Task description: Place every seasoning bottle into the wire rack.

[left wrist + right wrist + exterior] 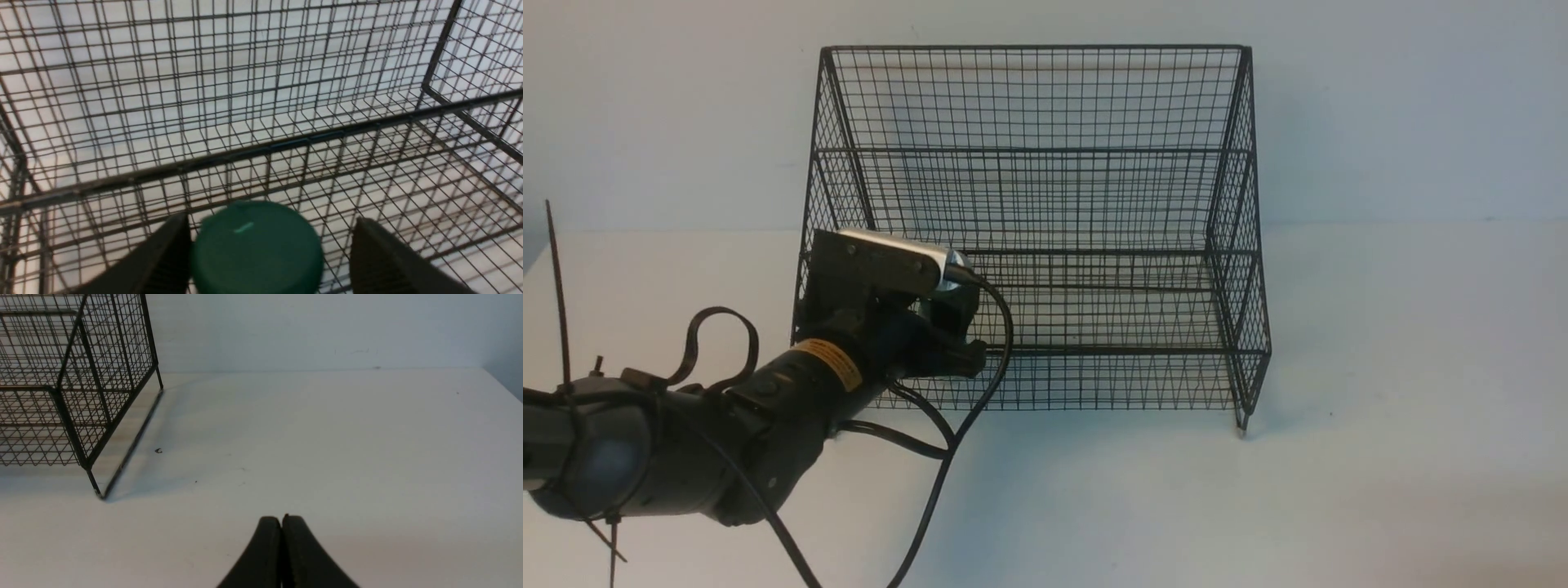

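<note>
The black wire rack [1029, 151] stands at the back middle of the white table. My left gripper [947, 327] reaches into its lowest tier at the front left; my wrist and camera hide the bottle in the front view. In the left wrist view the seasoning bottle's dark green cap [257, 253] sits between my left gripper's [271, 218] fingers over the rack's mesh [261, 151]. One finger [171, 249] is against the cap; the other [380, 253] stands clear of it. The jaws are open. My right gripper [282, 519] is shut and empty above bare table.
The rack's right front foot [98, 494] and side wall [114, 355] show in the right wrist view, to the side of my right gripper. My left arm's black cables [947, 457] hang over the table in front of the rack.
</note>
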`<move>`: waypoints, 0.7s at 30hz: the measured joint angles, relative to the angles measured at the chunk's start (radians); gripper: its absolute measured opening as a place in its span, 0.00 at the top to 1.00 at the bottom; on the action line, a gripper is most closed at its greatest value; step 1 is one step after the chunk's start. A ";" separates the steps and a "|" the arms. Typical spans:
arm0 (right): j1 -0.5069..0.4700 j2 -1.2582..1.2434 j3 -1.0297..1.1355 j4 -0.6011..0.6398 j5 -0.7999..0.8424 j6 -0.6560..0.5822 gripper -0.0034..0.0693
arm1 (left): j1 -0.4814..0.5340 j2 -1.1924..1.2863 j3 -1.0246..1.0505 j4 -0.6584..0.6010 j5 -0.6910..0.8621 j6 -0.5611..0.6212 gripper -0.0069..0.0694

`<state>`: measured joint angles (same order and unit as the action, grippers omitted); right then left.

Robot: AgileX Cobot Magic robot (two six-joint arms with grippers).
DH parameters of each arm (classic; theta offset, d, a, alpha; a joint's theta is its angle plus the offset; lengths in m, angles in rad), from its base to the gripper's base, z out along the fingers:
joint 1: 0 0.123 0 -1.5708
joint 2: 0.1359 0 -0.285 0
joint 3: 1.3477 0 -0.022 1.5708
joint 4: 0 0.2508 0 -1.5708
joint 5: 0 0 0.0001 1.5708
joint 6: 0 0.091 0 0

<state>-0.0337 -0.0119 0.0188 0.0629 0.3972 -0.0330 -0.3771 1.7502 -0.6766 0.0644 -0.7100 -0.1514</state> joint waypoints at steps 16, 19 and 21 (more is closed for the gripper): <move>0.000 0.000 0.000 0.000 0.000 0.000 0.98 | -0.001 -0.505 0.002 -0.006 0.453 0.074 0.37; 0.000 0.000 0.000 0.000 0.000 0.000 0.98 | -0.001 -0.649 0.003 -0.007 0.606 0.074 0.56; 0.000 0.000 0.000 0.000 0.000 0.000 0.98 | -0.001 -0.787 0.004 -0.007 0.726 0.074 0.77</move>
<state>-0.0337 -0.0119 0.0188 0.0629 0.3972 -0.0330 -0.3784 0.9627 -0.6727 0.0572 0.0165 -0.0773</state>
